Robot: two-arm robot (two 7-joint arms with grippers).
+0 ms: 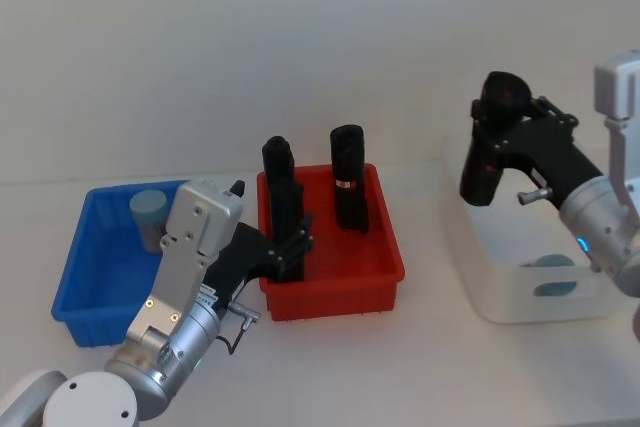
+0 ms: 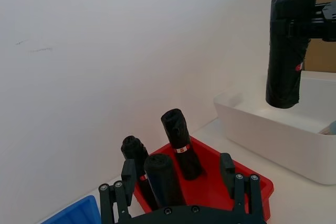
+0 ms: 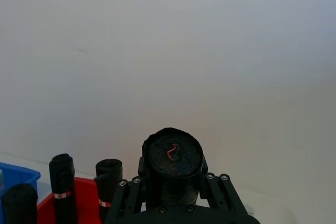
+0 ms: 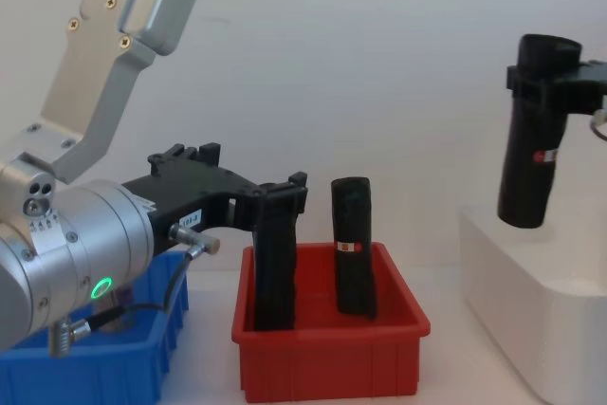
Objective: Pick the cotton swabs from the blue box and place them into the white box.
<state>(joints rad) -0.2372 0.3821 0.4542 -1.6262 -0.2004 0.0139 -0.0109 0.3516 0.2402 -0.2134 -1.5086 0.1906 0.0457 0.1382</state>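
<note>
One cotton swabs jar with a pale blue-grey lid stands in the far part of the blue box at the left. Two similar lids show inside the white box at the right. My left gripper is not at the blue box. It reaches into the red bin and is open, its fingers either side of a black roll. My right gripper hangs over the white box's left side, shut on another black roll held upright.
The red bin stands between the two boxes and holds upright black rolls. The blue box sits directly under my left arm. A plain white wall runs behind the table, and bare tabletop lies in front of the bins.
</note>
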